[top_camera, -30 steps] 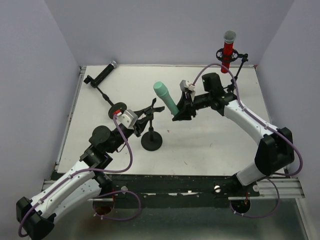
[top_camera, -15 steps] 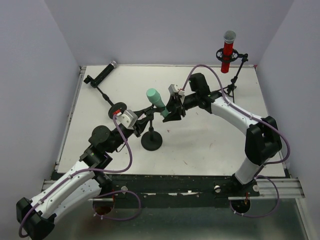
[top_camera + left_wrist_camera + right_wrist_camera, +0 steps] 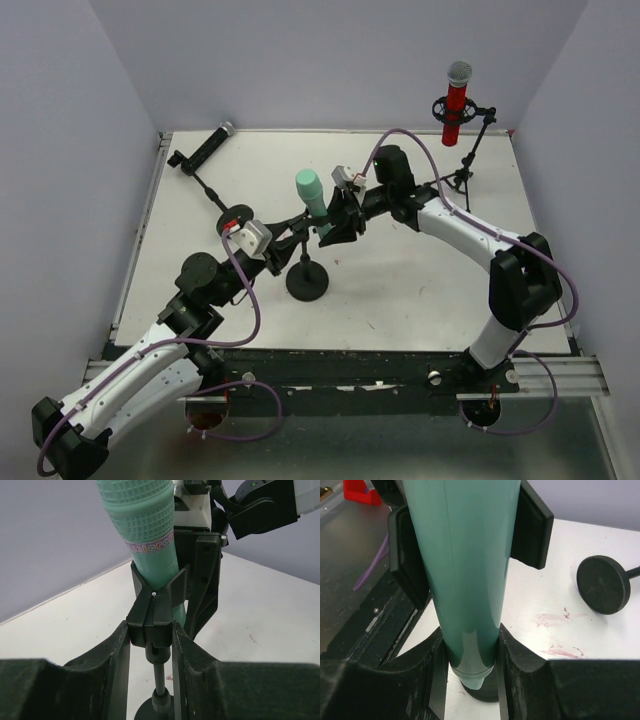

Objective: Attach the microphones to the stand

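Right claw (image 3: 328, 222) clamped on green microphone (image 3: 311, 192), low on its body | left claw (image 3: 150, 645) pinching stand clip (image 3: 155, 607) | microphone upright, seated in clip's fork, between both claws | judged: press downward lengthwise.

The right gripper (image 3: 328, 226) is now farther left over the table than a second ago, carrying the mint-green microphone (image 3: 311, 196) with it, and the right arm is folded in toward the middle. The microphone, which leaned with its head to the upper left, now stands nearer upright. It is no longer well to the right of the middle stand (image 3: 306, 284) but at the clip (image 3: 152, 614), its body against the fork.
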Robot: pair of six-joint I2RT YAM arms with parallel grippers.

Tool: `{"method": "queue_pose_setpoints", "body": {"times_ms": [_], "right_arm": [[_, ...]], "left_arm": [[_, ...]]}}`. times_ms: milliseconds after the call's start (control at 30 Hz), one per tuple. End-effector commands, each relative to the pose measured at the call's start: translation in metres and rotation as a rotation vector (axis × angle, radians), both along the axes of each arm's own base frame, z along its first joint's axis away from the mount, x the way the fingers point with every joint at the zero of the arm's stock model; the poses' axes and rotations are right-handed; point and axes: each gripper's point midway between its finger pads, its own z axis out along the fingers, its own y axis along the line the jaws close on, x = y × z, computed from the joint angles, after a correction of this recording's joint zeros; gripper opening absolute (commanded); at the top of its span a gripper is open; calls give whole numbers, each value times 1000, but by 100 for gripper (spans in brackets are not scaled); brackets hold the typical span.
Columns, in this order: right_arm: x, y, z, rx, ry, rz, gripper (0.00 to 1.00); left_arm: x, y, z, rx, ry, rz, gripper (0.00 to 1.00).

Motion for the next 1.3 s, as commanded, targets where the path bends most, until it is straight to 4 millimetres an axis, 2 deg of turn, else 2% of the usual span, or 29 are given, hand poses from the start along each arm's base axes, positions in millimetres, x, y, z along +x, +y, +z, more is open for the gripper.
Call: {"method": "queue_pose_setpoints", "body": {"times_ms": [0, 67, 100, 233, 300, 367, 433, 567, 633, 700, 733, 800, 867, 1033, 1267], "right_arm": [[-18, 10, 16, 62, 45, 84, 9], [-16, 11, 15, 64, 58, 70, 11], [-17, 11, 15, 65, 63, 67, 11], [-16, 12, 12, 61, 86, 58, 12], [-16, 12, 9, 57, 91, 53, 12], [-15, 12, 8, 56, 92, 50, 14], [-15, 12, 6, 53, 95, 46, 17], [-13, 12, 2, 44, 93, 33, 33], [-11, 12, -1, 36, 84, 19, 48], [-8, 12, -5, 18, 78, -10, 74], [-5, 13, -8, 7, 73, -30, 83], [-1, 12, -11, -9, 60, -55, 95], [1, 9, -14, -23, 44, -65, 100], [1, -4, -17, -28, 35, -61, 100], [2, -24, -14, -64, -42, -92, 99]], "left_arm": [[-3, -1, 2, -32, 5, -14, 19], [-4, 0, 0, -36, 13, -11, 21], [-5, 1, 1, -40, 15, -9, 27], [-6, 5, -1, -49, 28, 2, 65], [-6, 8, -1, -55, 34, 13, 81], [-7, 10, -2, -61, 40, 19, 92], [-8, 13, -1, -72, 39, 27, 98], [-12, 17, -4, -71, 57, 33, 98], [-15, 19, -8, -69, 77, 32, 99], [-18, 22, -12, -76, 105, 35, 98], [-20, 23, -14, -84, 121, 33, 98], [-25, 24, -18, -102, 150, 25, 98], [-31, 26, -24, -121, 176, 12, 98], [-47, 20, -39, -183, 207, -71, 98], [-46, 6, -66, -197, 276, -119, 98]]}}
